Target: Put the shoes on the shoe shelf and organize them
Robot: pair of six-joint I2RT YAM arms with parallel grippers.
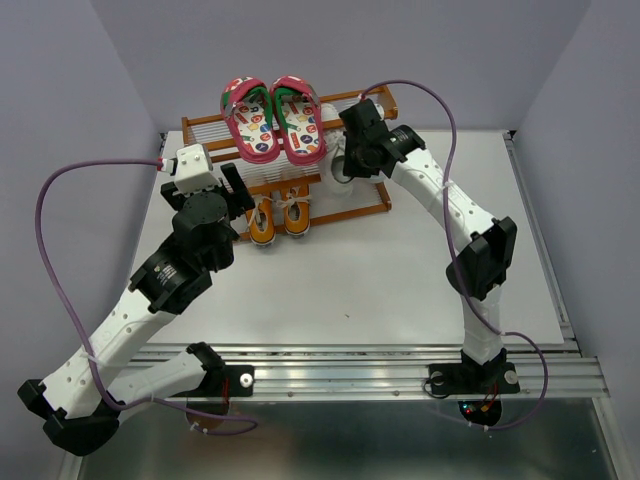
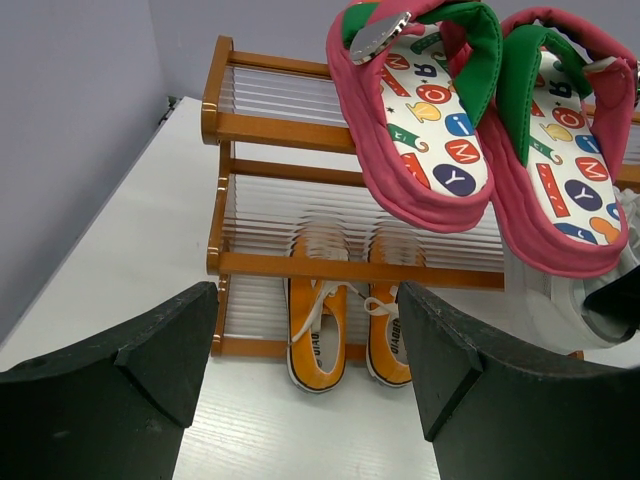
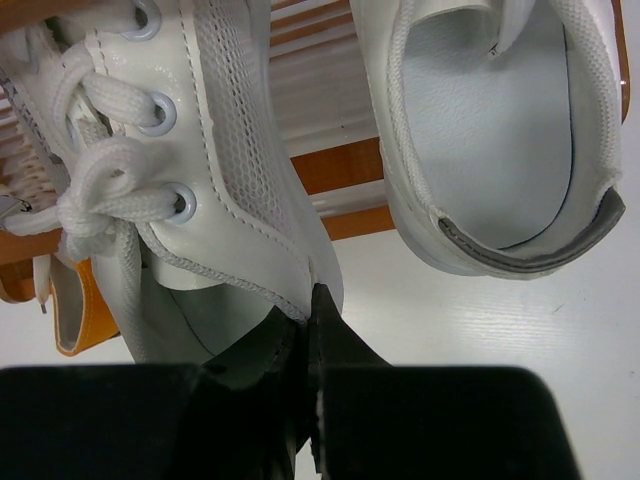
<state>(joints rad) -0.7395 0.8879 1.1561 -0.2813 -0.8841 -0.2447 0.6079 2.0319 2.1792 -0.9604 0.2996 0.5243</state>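
Left pincer point(image 2: 305, 300): fingers wide apart, holding nothing, high above the table, to the left of the orange sneakers point(image 2: 318, 340) on the lower tier.
Shoe shelf point(image 2: 280, 130): pink pair point(image 2: 440, 120) lies on the top tier.
Right pincer point(image 3: 312, 300): pinched together on the rim of the laced white sneaker point(image 3: 250, 150); second white sneaker point(image 3: 490, 130) just beside it, heel over the table point(image 3: 480, 340).

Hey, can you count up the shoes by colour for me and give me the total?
Pink fabric sandals with green straps and printed soles: 2
Orange canvas sneakers with white laces: 2
White mesh lace-up sneakers: 2
Total: 6 shoes
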